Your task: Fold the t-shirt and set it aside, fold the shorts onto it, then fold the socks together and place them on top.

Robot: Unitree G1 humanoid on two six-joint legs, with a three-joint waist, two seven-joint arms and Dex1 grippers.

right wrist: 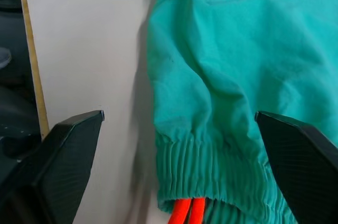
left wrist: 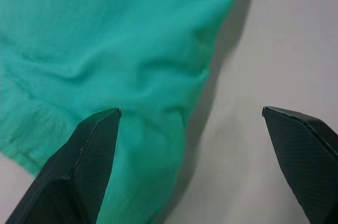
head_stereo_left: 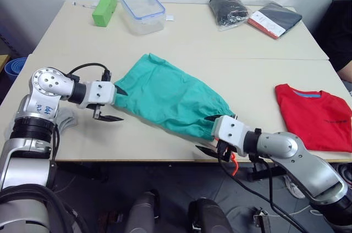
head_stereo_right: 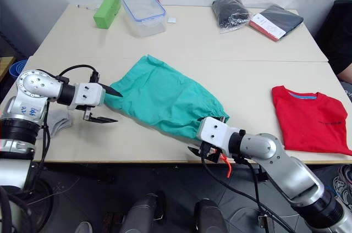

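lying diagonally mid-table, the shorts (head_stereo_left: 168, 98) look light, limp and floppy; best pinched at hem and waistband corners. left gripper (head_stereo_left: 111, 104) and right gripper (head_stereo_left: 211, 134) gape wide, holding nothing.

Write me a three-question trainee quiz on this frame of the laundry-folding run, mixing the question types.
1. True or false: the t-shirt lies folded on the table, apart from the shorts.
2. Which end of the shorts does the right gripper face? A) waistband with the orange drawstring B) leg hem C) neither
3. Fill in: both the left gripper and the right one are ___, holding nothing.

Key: 1 true; 2 A; 3 open
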